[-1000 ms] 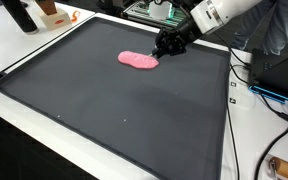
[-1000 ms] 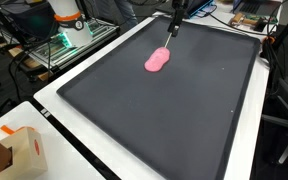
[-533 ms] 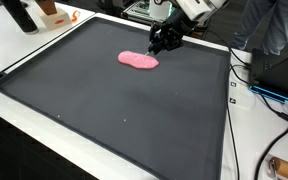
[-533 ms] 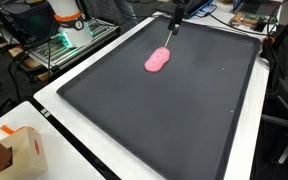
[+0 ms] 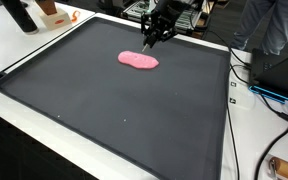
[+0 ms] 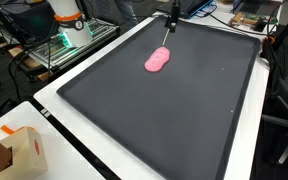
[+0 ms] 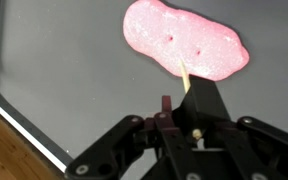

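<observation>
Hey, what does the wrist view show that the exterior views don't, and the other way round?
Only the wrist view shows small dents in the pink blob. Only an exterior view shows the whole dark mat, a cardboard box and cables. Shared: the blob, the mat and the gripper shut on a thin stick.

A wide dark mat (image 5: 134, 115) covered most of a white table (image 5: 29, 48), with black cables (image 5: 246, 72) lying just beside it. A cardboard box (image 6: 26, 150) stood beside the table. Brown wooden floor (image 7: 4, 140) showed in the wrist view.
</observation>
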Action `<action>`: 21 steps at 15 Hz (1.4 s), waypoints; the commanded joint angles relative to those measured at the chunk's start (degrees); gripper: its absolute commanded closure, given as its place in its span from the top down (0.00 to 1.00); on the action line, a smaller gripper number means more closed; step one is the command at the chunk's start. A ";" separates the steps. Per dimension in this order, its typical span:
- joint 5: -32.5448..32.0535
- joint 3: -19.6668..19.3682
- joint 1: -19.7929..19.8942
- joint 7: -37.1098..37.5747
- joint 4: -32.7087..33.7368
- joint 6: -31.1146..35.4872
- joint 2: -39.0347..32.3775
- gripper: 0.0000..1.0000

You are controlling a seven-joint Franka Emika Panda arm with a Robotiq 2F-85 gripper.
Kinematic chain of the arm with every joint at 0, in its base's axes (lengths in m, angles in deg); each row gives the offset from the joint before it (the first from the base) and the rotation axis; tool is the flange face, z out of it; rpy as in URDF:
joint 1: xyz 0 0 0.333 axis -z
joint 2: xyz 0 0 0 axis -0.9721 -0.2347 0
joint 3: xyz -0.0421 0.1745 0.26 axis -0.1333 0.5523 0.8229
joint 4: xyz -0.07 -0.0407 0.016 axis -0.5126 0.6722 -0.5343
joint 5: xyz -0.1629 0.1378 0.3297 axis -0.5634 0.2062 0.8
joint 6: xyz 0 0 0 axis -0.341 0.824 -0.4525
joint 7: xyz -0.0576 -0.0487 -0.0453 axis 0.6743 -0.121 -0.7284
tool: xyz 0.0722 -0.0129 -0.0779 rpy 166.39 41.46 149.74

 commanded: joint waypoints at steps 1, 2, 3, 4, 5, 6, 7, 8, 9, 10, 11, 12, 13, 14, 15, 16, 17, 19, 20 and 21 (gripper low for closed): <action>5.76 -0.92 1.65 -5.01 -5.14 4.40 5.22 0.06; 7.29 -1.13 2.00 -6.21 -5.81 5.16 6.10 0.06; 8.86 -1.35 2.35 -7.46 -6.43 5.92 6.90 0.06; 10.27 -1.58 2.60 -8.55 -6.96 6.32 7.69 0.06; 11.70 -1.79 2.87 -9.70 -7.49 6.78 8.45 0.06; 13.13 -1.97 3.14 -10.80 -8.05 7.26 9.31 0.06; 14.37 -2.10 3.39 -11.74 -8.56 7.58 10.08 0.06; 15.74 -2.21 3.65 -12.89 -9.02 7.76 10.93 0.06; 16.84 -2.34 3.84 -13.69 -9.44 7.89 11.71 0.06; 17.98 -2.46 4.01 -14.46 -9.86 7.82 12.54 0.06; 19.14 -2.57 4.15 -15.27 -10.13 7.76 13.22 0.06; 20.34 -2.70 4.29 -15.90 -10.45 7.56 13.92 0.06; 21.30 -2.77 4.43 -16.37 -10.68 7.28 14.48 0.06; 22.37 -2.82 4.57 -17.10 -10.94 7.16 15.00 0.06; 23.34 -2.90 4.68 -17.65 -11.19 7.09 15.50 0.06; 24.32 -3.02 4.77 -18.15 -11.51 7.04 15.99 0.06; 25.00 -3.08 4.89 -18.29 -11.83 6.90 16.52 0.06; 26.24 -3.23 5.03 -18.86 -12.29 6.76 17.41 0.06; 26.66 -3.28 5.10 -18.96 -12.54 6.72 17.89 0.06; 27.11 -3.36 5.12 -19.12 -12.82 6.64 18.36 0.06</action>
